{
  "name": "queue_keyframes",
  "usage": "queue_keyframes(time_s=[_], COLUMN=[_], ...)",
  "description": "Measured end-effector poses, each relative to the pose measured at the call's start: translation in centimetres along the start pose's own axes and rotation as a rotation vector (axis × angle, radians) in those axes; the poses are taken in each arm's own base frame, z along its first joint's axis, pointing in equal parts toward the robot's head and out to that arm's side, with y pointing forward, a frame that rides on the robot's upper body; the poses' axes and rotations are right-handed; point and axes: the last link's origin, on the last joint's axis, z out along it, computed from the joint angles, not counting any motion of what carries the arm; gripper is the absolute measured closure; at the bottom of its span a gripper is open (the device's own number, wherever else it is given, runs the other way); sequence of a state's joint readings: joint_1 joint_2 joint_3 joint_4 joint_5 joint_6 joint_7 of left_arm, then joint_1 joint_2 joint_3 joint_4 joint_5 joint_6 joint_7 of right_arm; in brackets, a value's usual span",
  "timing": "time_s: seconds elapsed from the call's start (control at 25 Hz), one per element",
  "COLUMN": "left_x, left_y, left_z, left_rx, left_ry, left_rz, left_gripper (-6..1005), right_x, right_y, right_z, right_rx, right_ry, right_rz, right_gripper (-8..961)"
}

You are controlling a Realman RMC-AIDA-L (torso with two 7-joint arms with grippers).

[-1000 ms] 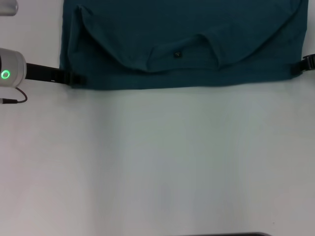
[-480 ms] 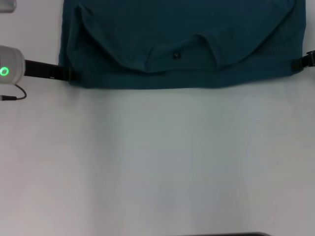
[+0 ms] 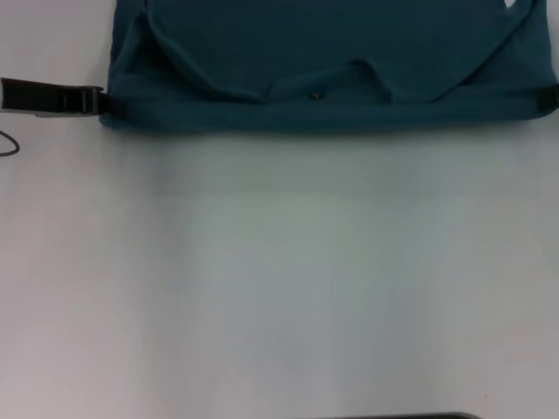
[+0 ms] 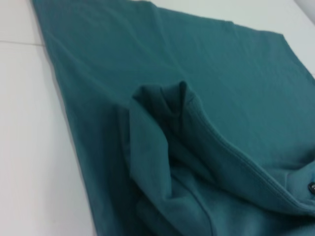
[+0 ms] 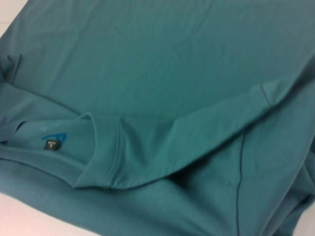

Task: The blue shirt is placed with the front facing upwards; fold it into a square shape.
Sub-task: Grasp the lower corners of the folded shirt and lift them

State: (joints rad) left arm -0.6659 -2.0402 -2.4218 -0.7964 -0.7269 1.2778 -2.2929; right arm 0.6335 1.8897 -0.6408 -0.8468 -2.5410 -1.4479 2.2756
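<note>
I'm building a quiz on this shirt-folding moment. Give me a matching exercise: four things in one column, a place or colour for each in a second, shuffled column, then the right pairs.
Things:
1. blue shirt
2. left gripper
3. right gripper
4. label

Places or colours:
A. at the shirt's right near corner
B. black, inside the collar
C. teal-blue, at the far side of the table
D. at the shirt's left near corner

Pairs: 1-C, 2-D, 3-A, 4-B

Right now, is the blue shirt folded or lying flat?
Partly folded: the blue shirt has its collar end doubled over the body, no chest letters showing.
</note>
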Motion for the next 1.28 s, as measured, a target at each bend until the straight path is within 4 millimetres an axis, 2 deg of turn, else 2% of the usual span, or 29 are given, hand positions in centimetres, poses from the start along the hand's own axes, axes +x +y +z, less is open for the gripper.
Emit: queue_keyframes(time_s=[0.84, 1.0, 1.28], left_x=[2.2, 2.0, 2.2], left_y=[1.3, 1.3, 0.9], left_z=[-1.3, -0.9, -1.6], left_rx=[-0.072, -0.078, -0.078], left_ry=[0.077, 0.066, 0.093], left_rz=[0.013, 0.005, -0.008], left_gripper=[974, 973, 973], right_x=[-1.9, -1.9, -2.3], right_y=[-1.1, -0.7, -0.7], right_z=[-2.3, -1.9, -2.6], right_rx=[0.045, 0.032, 0.031], right_ry=[-0.075, -0.064, -0.078], right_rz=[-0.006, -0.009, -0.011], right_gripper=[914, 914, 913])
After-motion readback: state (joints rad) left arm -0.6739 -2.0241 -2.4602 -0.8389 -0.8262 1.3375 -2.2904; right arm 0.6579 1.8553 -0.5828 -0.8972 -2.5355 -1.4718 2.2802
